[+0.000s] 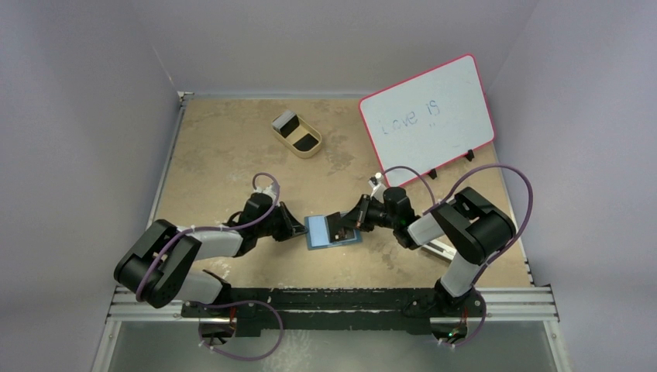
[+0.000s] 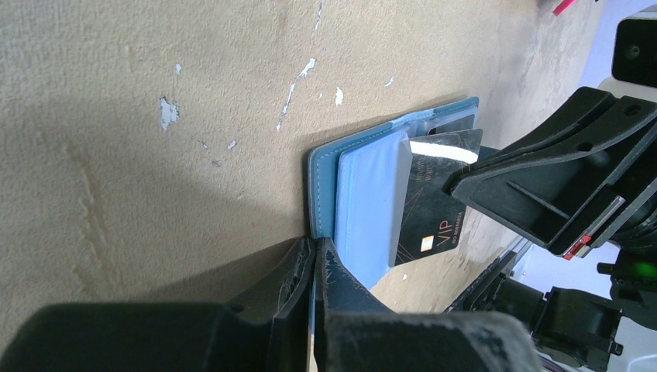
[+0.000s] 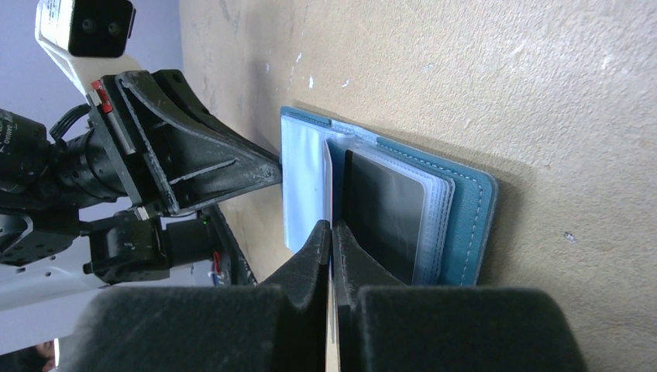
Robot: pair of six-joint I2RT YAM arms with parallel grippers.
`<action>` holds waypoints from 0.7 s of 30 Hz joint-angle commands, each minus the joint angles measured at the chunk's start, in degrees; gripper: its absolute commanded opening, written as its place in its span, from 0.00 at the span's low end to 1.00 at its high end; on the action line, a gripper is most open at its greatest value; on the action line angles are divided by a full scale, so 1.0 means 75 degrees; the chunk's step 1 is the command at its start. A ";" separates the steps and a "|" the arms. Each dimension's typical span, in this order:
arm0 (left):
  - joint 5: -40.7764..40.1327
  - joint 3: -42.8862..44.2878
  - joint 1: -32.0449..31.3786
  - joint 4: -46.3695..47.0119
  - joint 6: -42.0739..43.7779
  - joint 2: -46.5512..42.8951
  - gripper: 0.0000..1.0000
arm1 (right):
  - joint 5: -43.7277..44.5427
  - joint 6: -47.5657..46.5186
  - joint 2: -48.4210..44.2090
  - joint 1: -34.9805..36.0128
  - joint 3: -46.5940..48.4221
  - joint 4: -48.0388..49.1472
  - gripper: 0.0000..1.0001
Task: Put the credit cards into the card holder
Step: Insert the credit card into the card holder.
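The teal-blue card holder [image 1: 331, 232] lies open on the table between the two arms. My left gripper [image 1: 299, 229] is shut on its left edge; in the left wrist view a blue flap [image 2: 364, 209] runs into the closed fingers [image 2: 298, 271]. My right gripper [image 1: 345, 223] is shut on a black "VIP" credit card [image 2: 430, 217] and holds it on edge over the holder's clear sleeves [image 3: 438, 209]. In the right wrist view this card [image 3: 328, 178] shows edge-on. A dark card [image 3: 383, 209] sits in a sleeve beside it. More cards [image 1: 304, 142] lie in the tan tray.
A tan oval tray [image 1: 310, 150] stands at the back centre with a pale card [image 1: 287, 122] and a black one. A red-framed whiteboard [image 1: 428, 116] leans at the back right. The table's metal rail [image 1: 341, 304] runs along the near edge.
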 commanded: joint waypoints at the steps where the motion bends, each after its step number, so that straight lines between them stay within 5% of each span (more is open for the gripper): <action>1: -0.0170 -0.0064 -0.0094 0.0329 -0.0176 -0.0201 0.00 | 0.0254 0.0241 0.0155 0.0117 -0.0106 0.0484 0.02; 7: -0.0238 -0.0095 -0.0165 0.0404 -0.0348 -0.0378 0.00 | 0.0755 0.0133 -0.0065 0.0374 0.0168 -0.0348 0.05; 14: -0.0379 -0.0183 -0.0165 0.0412 -0.0414 -0.0504 0.00 | 0.1850 -0.0789 -0.1025 0.0452 0.0741 -0.3008 0.34; 21: -0.0318 -0.0140 -0.0165 0.0350 -0.0344 -0.0519 0.00 | 0.2343 -0.1319 -0.1625 0.0536 0.1012 -0.4213 0.41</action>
